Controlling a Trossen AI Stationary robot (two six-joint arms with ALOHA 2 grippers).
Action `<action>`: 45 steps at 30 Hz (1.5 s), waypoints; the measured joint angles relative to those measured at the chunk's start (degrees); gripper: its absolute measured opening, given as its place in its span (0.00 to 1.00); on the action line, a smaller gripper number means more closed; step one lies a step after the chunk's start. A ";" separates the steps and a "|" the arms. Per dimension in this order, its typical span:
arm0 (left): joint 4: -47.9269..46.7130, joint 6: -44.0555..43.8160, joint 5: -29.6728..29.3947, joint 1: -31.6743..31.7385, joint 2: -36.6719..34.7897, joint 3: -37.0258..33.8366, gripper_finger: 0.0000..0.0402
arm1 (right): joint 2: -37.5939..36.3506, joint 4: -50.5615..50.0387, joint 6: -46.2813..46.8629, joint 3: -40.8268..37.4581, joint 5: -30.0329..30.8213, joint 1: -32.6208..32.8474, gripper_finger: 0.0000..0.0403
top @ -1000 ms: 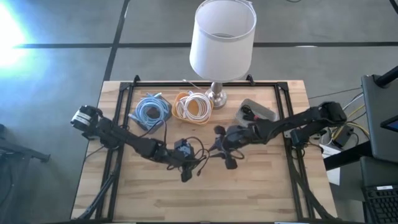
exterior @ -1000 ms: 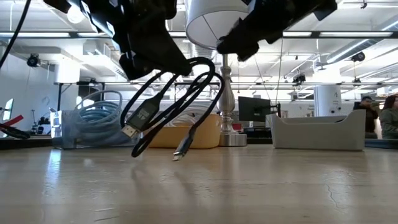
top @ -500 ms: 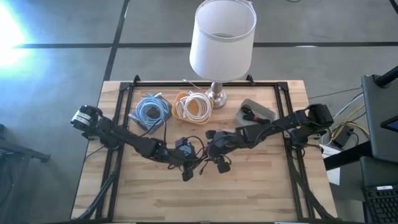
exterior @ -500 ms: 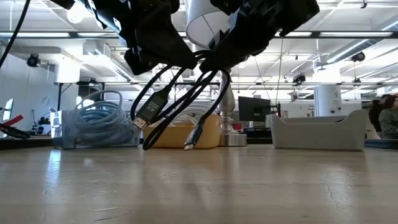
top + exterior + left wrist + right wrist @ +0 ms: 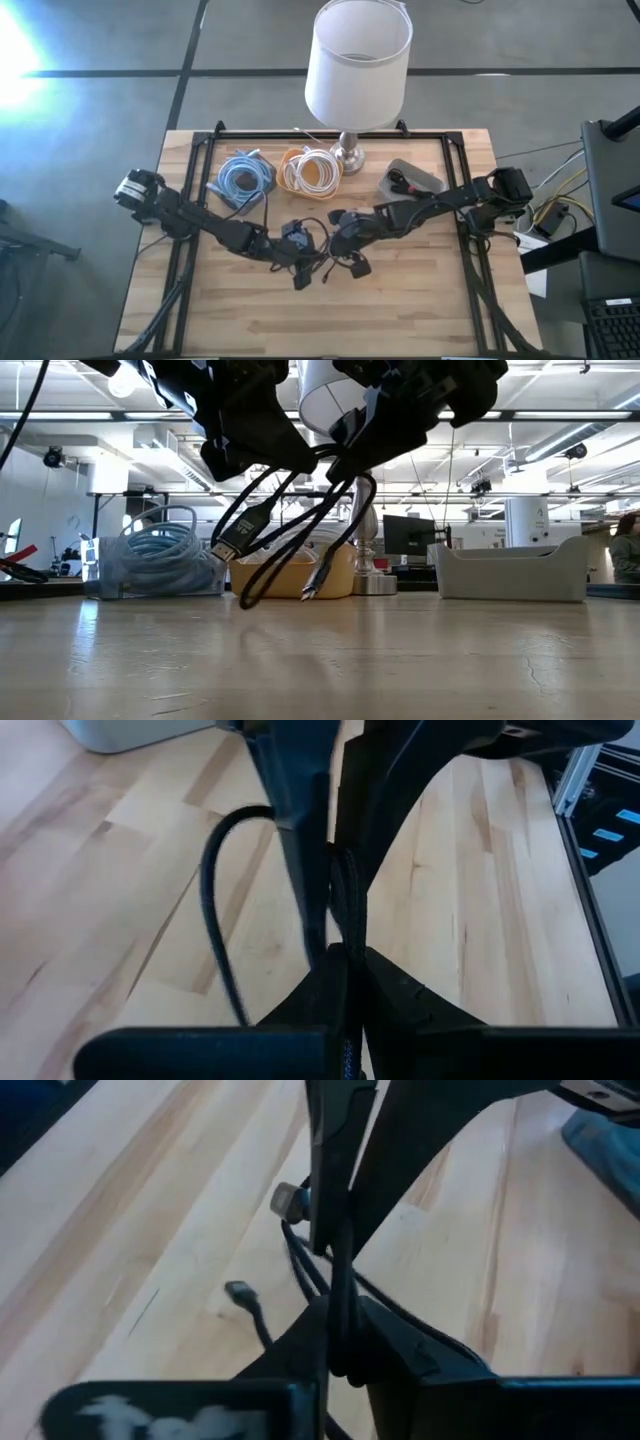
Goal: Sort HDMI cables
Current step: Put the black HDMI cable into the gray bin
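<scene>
A thin black HDMI cable hangs in loose loops between both grippers, above the middle of the table, its wide plug and small plug dangling clear of the wood. My left gripper and my right gripper stand close together, both shut on this cable. Light blue cable coils lie in a tray at the far left. White coils lie in the orange tray beside it. In the grey tray something dark lies; whether it is a cable I cannot tell. My left gripper pinches the black cable's loops between its two fingers, coming from the table's left and slanting down. The loops hang slack below the fingers, lifted clear of the table. My right gripper pinches the same cable's strands between its two fingers, coming from the table's right. The cable hangs slack below it, and both plugs dangle free.
A lamp with a white shade stands at the far middle, its metal base between the orange and grey trays. Black rails run along the table's left and right sides. The near half of the wood is bare.
My right gripper has moved toward the table's left, up to my left gripper, and its fingers are now on the hanging cable. The cable's loops have swung a little, and its plugs have shifted toward the right.
</scene>
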 joint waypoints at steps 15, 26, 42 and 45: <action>-0.17 0.04 -0.15 0.00 0.09 -0.20 0.09 | 0.02 -0.49 -0.28 -0.03 0.37 0.00 0.06; -0.41 -0.15 -2.01 -0.04 0.09 -0.33 0.28 | 0.00 -4.45 1.19 0.18 1.37 0.00 0.06; -1.52 -0.51 -3.38 -0.07 0.09 -0.34 0.30 | -10.40 -24.82 10.88 -0.05 22.70 2.02 0.06; -1.66 -0.57 -3.38 -0.04 0.09 -0.35 0.30 | -14.67 -29.00 14.68 -1.83 34.35 3.13 0.06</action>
